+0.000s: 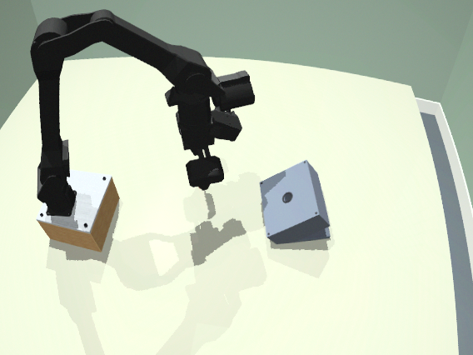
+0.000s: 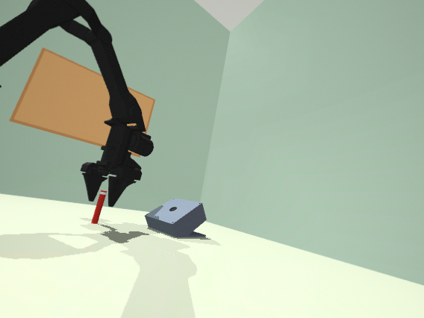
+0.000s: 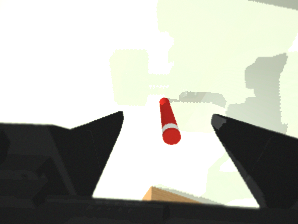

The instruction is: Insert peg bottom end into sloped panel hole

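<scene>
In the top view, the black parallel-jaw gripper [image 1: 204, 183] hangs at the frame's centre, hiding the peg beneath it; the grey sloped panel [image 1: 294, 202] with its round dark hole [image 1: 287, 197] sits to the right, well apart. In the exterior view, the slim red cylindrical peg [image 2: 98, 207] with a white band near its top stands on the pale table [image 2: 261, 276] at lower left, its top between the spread fingertips, untouched. In the wrist view, the peg [image 3: 168, 121] appears mid-frame between the two dark fingers, which stand wide apart and grip nothing.
</scene>
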`<state>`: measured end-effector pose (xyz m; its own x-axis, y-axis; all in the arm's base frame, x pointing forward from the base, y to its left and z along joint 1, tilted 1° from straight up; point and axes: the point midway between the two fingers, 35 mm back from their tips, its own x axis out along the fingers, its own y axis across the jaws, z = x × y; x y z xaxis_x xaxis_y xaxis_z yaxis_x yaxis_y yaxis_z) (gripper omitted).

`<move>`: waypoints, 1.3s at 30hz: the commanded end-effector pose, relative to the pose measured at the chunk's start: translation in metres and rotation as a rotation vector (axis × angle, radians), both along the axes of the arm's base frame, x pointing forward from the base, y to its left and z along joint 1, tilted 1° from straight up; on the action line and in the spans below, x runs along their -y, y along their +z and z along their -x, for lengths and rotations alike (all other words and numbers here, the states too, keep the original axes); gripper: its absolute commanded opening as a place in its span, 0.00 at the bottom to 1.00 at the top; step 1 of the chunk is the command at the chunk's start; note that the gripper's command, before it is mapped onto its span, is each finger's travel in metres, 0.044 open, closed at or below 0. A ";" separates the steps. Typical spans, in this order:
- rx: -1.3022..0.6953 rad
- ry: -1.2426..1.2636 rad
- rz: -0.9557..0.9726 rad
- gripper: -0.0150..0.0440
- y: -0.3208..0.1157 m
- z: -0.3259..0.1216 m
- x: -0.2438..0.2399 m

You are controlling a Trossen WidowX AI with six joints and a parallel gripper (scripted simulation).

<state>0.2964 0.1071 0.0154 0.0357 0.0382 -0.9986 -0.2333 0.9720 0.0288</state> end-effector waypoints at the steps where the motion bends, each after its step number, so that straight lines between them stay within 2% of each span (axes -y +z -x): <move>1: -0.001 -0.003 0.005 1.00 -0.007 0.001 0.001; 4: -0.001 -0.003 0.005 1.00 -0.010 0.001 0.001; 19: -0.001 0.000 0.000 0.33 -0.006 0.001 0.000; 26: -0.001 0.000 0.000 0.25 -0.006 0.001 0.000; 31: -0.001 0.000 0.001 0.25 0.002 0.000 0.000; 39: -0.001 -0.002 0.003 0.25 0.043 0.000 0.001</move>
<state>0.2957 0.1069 0.0412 0.0257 0.0349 -0.9991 -0.2323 0.9722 0.0280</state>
